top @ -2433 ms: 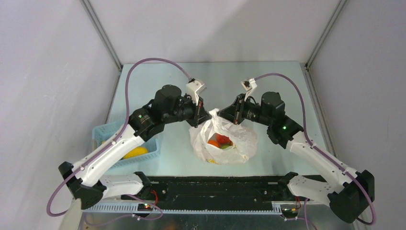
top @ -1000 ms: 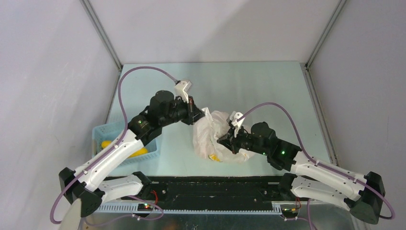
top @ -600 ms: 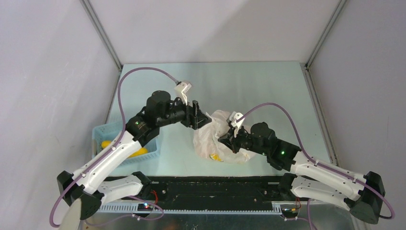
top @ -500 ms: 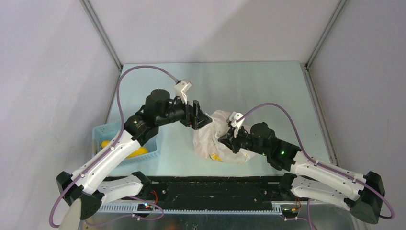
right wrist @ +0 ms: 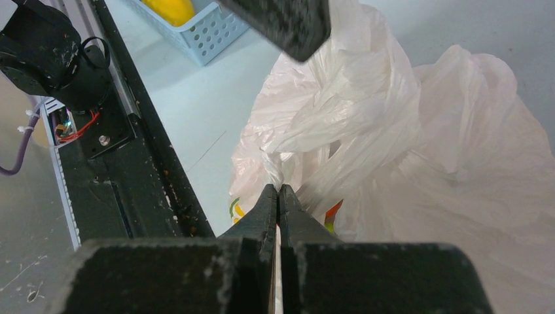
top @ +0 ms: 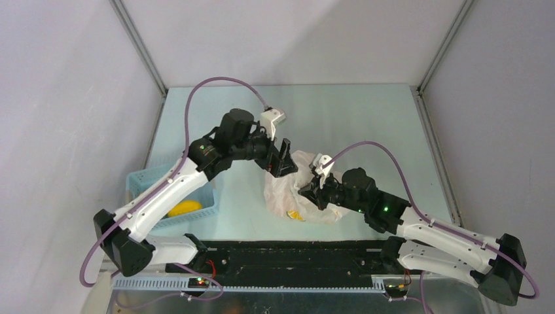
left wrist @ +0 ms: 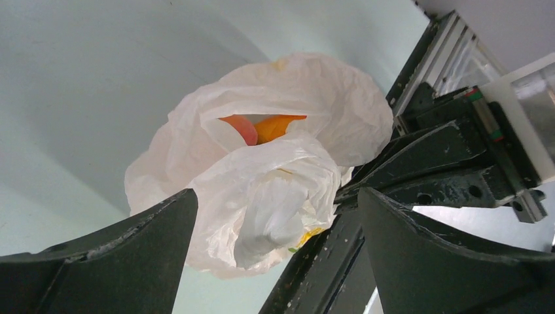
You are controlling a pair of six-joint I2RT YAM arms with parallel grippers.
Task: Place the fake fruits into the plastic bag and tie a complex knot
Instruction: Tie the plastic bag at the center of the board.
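Plastic bag (top: 283, 196): white, crinkled, printed; sits on the desk (top: 353, 118) between the two arms, mouth partly gathered.

Right claw (right wrist: 278, 196): jaws together, clamped on a thin twisted strip of the bag's film, apparently a handle tail, at the bag's near side.

Left claw (left wrist: 275, 203): jaws wide apart, gripping nothing, hovering just above the bag's far upper folds.

Fake fruits (left wrist: 262, 127): orange and red pieces show through a gap in the bag's top in the left wrist view. How many are inside cannot be told.

Yellow fruit (top: 184, 208): lies in the light blue basket (top: 147, 183) at the desk's left edge, well apart from the bag.

Knot: none seen; the film is bunched and twisted only.

Step in hand, as judged: gathering the handles for tying, with most of the loading done and the yellow piece outside.

Next move, as judged: the left claw needs to drop and close on the opposite loose handle or fold. The two tails can then be crossed and pulled against each other. The right claw's grip on the thin slippery film must not slacken, and the pull must not tip the bag or spill the fruit.
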